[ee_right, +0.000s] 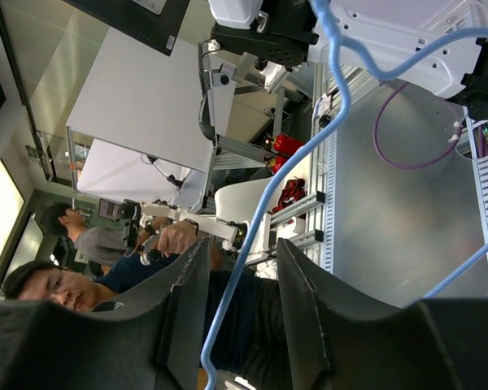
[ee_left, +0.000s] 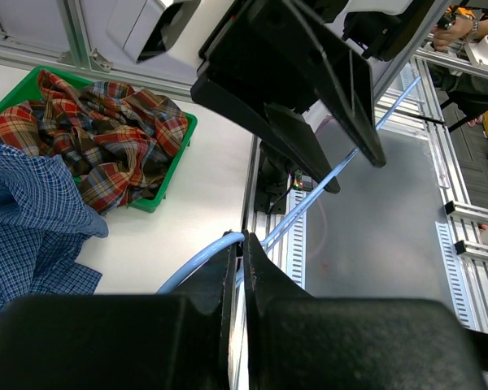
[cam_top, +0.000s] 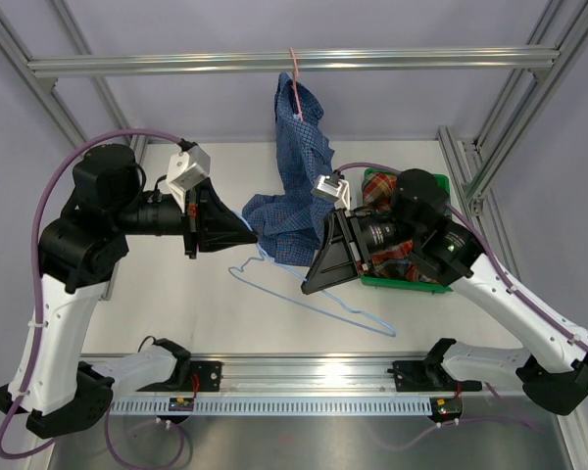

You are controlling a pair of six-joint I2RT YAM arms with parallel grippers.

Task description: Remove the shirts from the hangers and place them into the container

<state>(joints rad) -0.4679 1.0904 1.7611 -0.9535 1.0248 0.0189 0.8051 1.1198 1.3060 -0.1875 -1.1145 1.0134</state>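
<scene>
"Where were the shirts?"

"The plaid shirt [ee_left: 106, 138] lay heaped in the green tray [ee_left: 172, 175]. The blue shirt [cam_top: 299, 166] hung from the pink hanger [cam_top: 295, 73] hooked on the top rail [cam_top: 176, 65], and its lower part was bunched on the counter [cam_top: 176, 304]."

"And the claws?"

"The left claw [ee_left: 237, 244] was pinched tight on the wire of the light blue hanger [ee_right: 264, 210], just beside the blue shirt. The right claw [ee_right: 242, 248] stood apart, with that same wire running between its fingers. I couldn't tell whether it touched them."
</scene>
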